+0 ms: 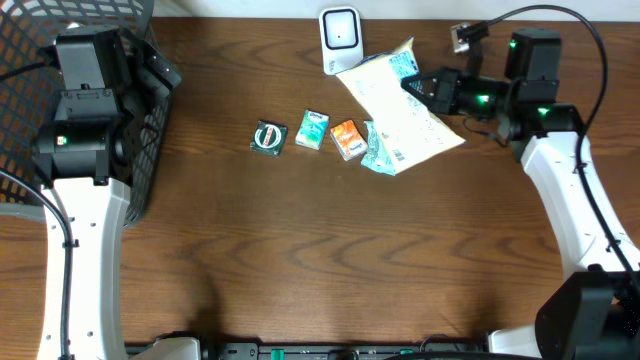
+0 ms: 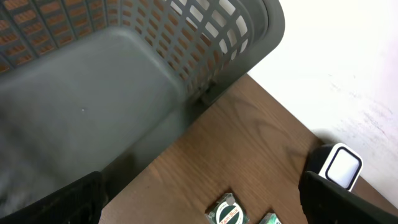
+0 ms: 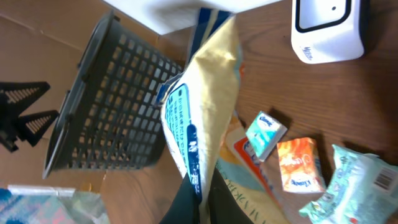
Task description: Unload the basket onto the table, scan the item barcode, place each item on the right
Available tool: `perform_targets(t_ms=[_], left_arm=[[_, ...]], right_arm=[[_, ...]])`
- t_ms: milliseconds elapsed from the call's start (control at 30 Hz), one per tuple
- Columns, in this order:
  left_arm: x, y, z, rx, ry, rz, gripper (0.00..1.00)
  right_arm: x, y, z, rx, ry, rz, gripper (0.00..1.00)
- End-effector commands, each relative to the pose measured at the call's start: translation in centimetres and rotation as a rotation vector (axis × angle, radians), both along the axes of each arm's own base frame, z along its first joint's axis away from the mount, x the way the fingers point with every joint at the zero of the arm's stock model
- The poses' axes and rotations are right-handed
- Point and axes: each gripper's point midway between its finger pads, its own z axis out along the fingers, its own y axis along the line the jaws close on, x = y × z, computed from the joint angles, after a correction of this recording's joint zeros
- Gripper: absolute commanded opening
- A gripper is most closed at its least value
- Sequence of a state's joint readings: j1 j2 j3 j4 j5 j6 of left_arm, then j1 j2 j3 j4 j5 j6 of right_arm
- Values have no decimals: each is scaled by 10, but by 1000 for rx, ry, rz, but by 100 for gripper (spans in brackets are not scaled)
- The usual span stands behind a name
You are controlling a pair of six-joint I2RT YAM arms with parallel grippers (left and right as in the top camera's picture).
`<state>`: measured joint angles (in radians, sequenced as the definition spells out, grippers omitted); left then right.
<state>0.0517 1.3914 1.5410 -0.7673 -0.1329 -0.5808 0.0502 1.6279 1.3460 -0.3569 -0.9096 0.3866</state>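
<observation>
**Cream pouch held beside the scanner, barcode not yet shown**

Cream pouch point(image 1: 400, 105) is gripped at one edge by the right pincer point(image 1: 415, 87), whose jaws are closed tight on it. It is held tilted just right of the white scanner point(image 1: 340, 32). The presenting step is judged to be in hand. Next, the barcode side should be turned toward the scanner window. The left pincer point(image 2: 202, 196), far left of the scanner, is fully spread and holds nothing.

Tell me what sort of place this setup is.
Probably a mock shop checkout on a wooden table: a white barcode scanner stands at the far edge, a grey mesh basket sits at one side, and small packaged goods like a tissue pack lie in a row.
</observation>
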Motion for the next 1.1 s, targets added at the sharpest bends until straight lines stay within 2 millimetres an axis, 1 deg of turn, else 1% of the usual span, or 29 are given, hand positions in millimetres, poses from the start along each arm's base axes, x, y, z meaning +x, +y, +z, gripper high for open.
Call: perform_targets(t_ms=[0,100,167,233,333,367,400,433,500,533,567,600,633,667,700,767,900,967,1000,1067], left_arm=[[-2,2,2,-7,-7,13,98],[-2,2,2,-7,-7,13,98],[-2,2,2,-7,-6,13,98],[-2,2,2,-7,-6,13,98],[-2,2,2,-7,-6,13,98],[-2,2,2,-7,-7,13,98],[-2,2,2,-7,-6,13,98],[-2,2,2,-7,-6,13,98],[-2,2,2,-7,-6,13,98],[-2,2,2,-7,-6,13,98],[-2,2,2,-7,-6,13,98],[-2,2,2,-7,-6,13,98],[-2,2,2,-7,-6,13,98],[-2,2,2,-7,-6,13,98],[-2,2,2,-7,-6,13,98],[-2,2,2,-7,-6,13,98],[-2,2,2,-7,-6,13,98],[-2,2,2,-7,-6,13,98],[-2,2,2,-7,-6,13,98],[-2,2,2,-7,-6,13,98]], right_arm=[[-3,21,19,97,55,4,1],[-8,39,48,213,42,75,2],[-7,44,59,249,40,77,1],[-4,44,61,238,3,72,1],[2,38,47,144,-68,46,2],[4,35,40,97,-94,35,8],[8,30,29,35,-106,7,19],[11,24,17,-22,-100,-26,27],[19,5,-11,-197,-96,-116,41],[23,-5,-23,-285,-94,-164,47],[27,-16,-33,-386,-107,-209,50],[31,-23,-38,-476,-142,-236,53],[34,-26,-39,-545,-185,-239,57],[36,-25,-37,-589,-229,-226,60],[37,-20,-34,-625,-286,-196,60],[37,-6,-28,-676,-389,-123,60],[35,15,-30,-777,-537,11,68],[37,20,-36,-832,-571,41,72],[42,24,-48,-859,-561,43,76],[45,31,-64,-857,-543,68,79]])
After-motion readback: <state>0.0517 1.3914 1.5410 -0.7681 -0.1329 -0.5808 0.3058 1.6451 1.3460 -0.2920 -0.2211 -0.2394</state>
